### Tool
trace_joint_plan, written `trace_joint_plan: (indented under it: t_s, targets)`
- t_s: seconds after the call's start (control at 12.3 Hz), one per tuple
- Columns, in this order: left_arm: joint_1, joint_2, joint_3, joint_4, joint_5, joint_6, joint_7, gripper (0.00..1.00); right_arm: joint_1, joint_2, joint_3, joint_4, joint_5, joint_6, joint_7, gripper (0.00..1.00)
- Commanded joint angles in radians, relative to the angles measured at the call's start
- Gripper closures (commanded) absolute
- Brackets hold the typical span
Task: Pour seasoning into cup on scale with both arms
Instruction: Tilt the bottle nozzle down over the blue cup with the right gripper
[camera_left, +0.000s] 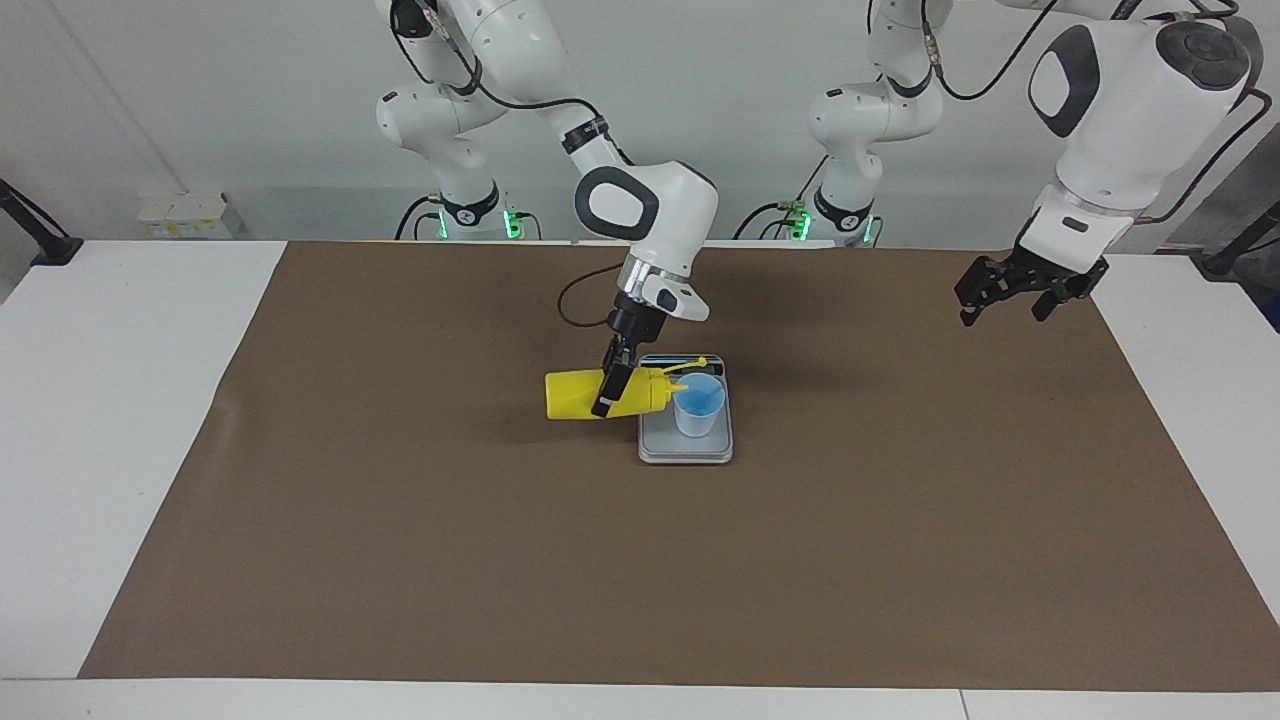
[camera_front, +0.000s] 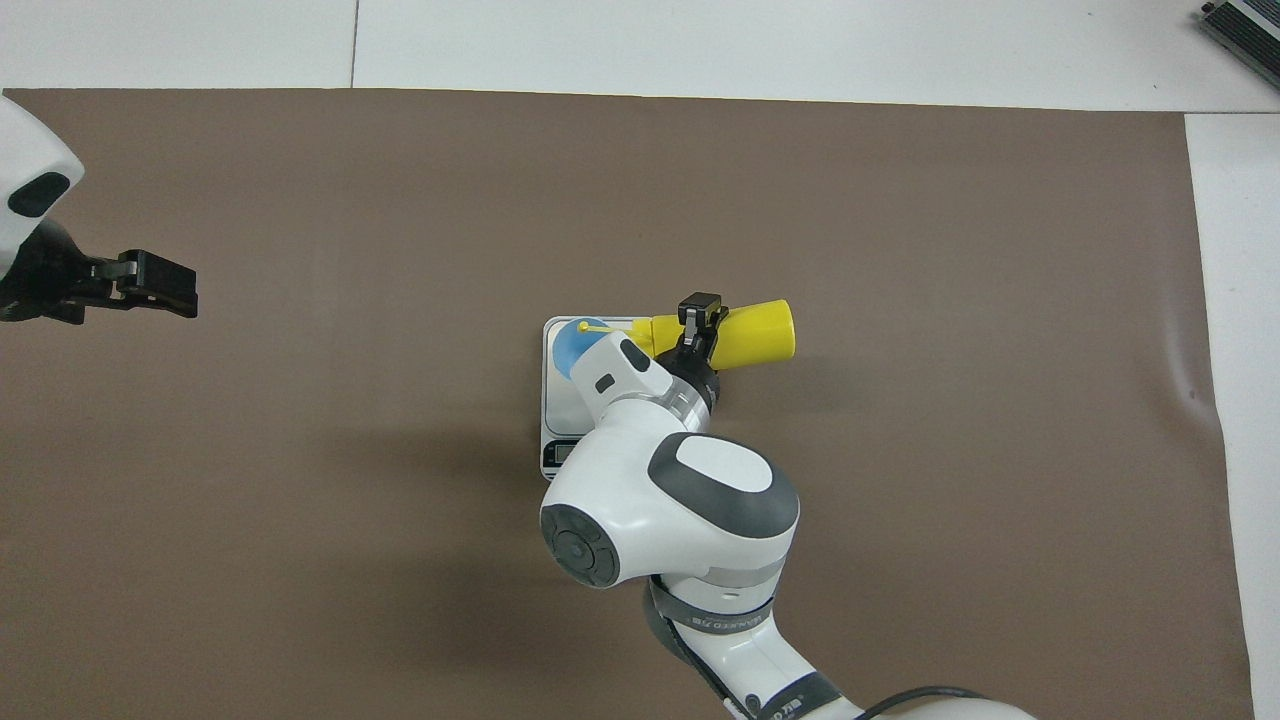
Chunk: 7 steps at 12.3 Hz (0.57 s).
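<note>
The right pincer (camera_left: 612, 385) is gripping the seasoning bottle (camera_left: 575, 394) around its middle, its fingers closed against the yellow body. The bottle is lying tipped on its side in the air, nozzle pointing over the rim of the cup (camera_left: 698, 405), base pointing toward the right arm's end of the counter (camera_left: 140, 420). The thin tethered cap is hanging loose above the nozzle. The cup is standing upright just past the nozzle, on the grey plate of the scale (camera_left: 686, 447). The scale is lying directly beneath and beside this pincer, its display strip on the short edge nearer to the robots. The brown mat (camera_left: 900, 520) is spreading wide on every side of the right pincer, leaving open room out to the mat's borders and the white counter margins.

The left pincer (camera_left: 1010, 297) is waiting, raised over the mat's corner at the left arm's end, well apart from the scale, its fingers spread open and holding nothing.
</note>
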<state>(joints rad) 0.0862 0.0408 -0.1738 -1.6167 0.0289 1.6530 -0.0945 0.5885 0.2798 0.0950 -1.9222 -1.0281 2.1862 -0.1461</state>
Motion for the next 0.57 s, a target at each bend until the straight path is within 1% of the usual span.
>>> trace_joint_plan:
  t_s: [0.0,0.49]
  targets:
    - [0.006,-0.028,0.0,-0.034,0.011,0.005,0.009,0.0,0.03,-0.025,0.002,-0.032,-0.079,-0.051,0.089,0.82]
    - [0.006,-0.028,0.0,-0.034,0.011,0.005,0.009,0.0,0.031,-0.027,0.002,-0.034,-0.125,-0.065,0.125,0.81]
